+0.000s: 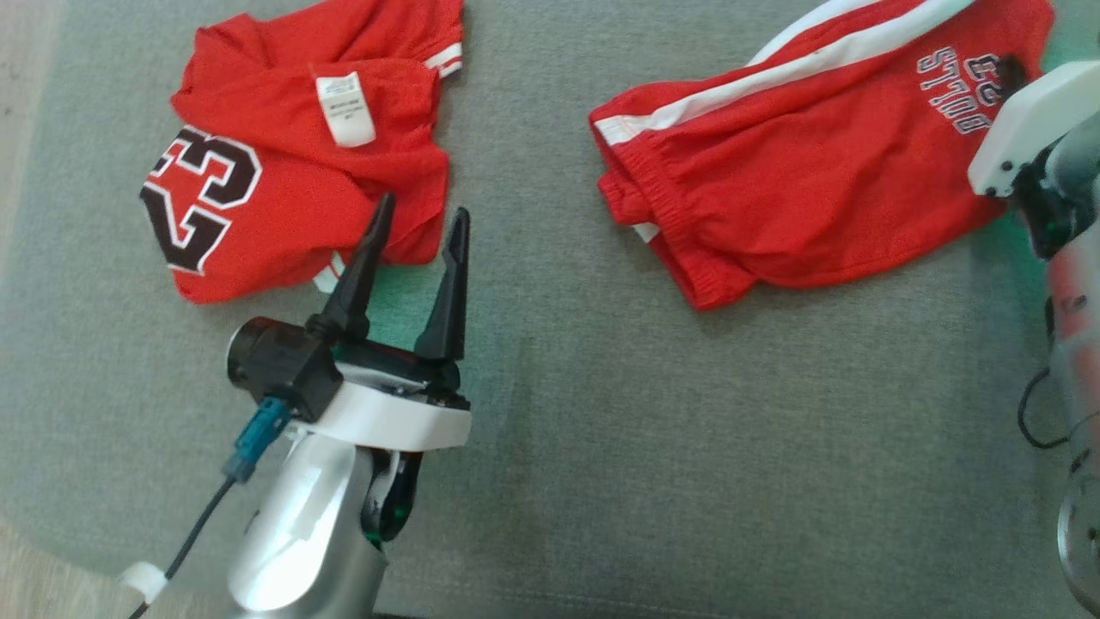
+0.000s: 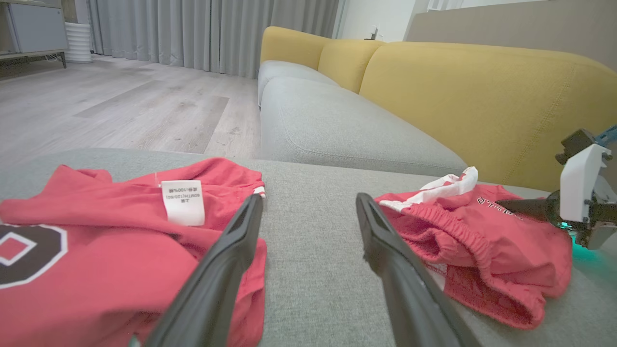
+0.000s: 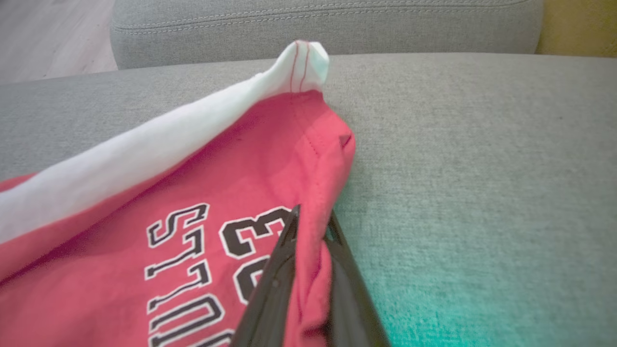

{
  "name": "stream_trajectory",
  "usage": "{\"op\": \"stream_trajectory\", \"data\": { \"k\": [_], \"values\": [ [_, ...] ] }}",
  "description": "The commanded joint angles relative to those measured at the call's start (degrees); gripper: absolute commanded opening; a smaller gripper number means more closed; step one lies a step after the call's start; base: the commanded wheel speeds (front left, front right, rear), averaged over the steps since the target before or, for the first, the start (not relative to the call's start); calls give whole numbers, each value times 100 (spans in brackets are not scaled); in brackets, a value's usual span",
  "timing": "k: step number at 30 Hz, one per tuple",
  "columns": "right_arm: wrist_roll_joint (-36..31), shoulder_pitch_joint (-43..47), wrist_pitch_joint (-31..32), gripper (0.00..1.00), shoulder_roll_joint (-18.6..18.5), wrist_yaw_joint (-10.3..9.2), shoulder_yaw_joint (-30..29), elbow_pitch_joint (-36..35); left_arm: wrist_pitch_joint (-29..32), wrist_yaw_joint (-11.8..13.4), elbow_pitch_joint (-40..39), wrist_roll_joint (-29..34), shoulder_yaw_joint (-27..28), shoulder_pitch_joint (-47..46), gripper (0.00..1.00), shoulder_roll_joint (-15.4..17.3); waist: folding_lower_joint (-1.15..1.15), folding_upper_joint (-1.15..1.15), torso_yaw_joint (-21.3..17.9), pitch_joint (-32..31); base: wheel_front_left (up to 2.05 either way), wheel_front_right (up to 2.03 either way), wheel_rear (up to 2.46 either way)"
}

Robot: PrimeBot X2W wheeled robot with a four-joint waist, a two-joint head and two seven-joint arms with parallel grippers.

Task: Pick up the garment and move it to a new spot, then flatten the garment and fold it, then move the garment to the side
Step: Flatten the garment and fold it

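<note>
The garment, a pair of red shorts with a white side stripe and black "BULLS 23" print, lies crumpled at the right of the grey cushion. My right gripper is at the shorts' far right hem. In the right wrist view the right gripper is shut, with a fold of the shorts pinched between its fingers. My left gripper stands open over the cushion, its fingertips at the lower right edge of a red "23" jersey. Nothing is between the fingers of the left gripper.
Both clothes lie on a grey sofa seat. Yellow back cushions rise behind it and a wooden floor lies beyond its left edge. A white care label lies on the jersey.
</note>
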Motion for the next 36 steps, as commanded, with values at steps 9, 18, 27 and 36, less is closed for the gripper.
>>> {"op": "stream_trajectory", "data": {
  "k": [9,18,27,36],
  "values": [
    [651,313,-595,0,-508,-4,716,3,-29,-38,-200,96,371,-14,100,22,0,0,-410,-363,0,0,0],
    [1055,790,-805,0,-1296,-4,340,59,-29,-79,-193,59,451,36,100,21,0,0,-611,-490,0,0,0],
    [888,836,-1186,0,-1342,-4,-133,321,-29,-111,-138,59,493,125,100,21,0,0,-631,-583,0,0,0],
    [1158,758,-1539,0,-535,-4,368,-61,-29,-87,-71,27,523,330,100,21,0,0,-742,-1126,0,0,0]
  ]
}}
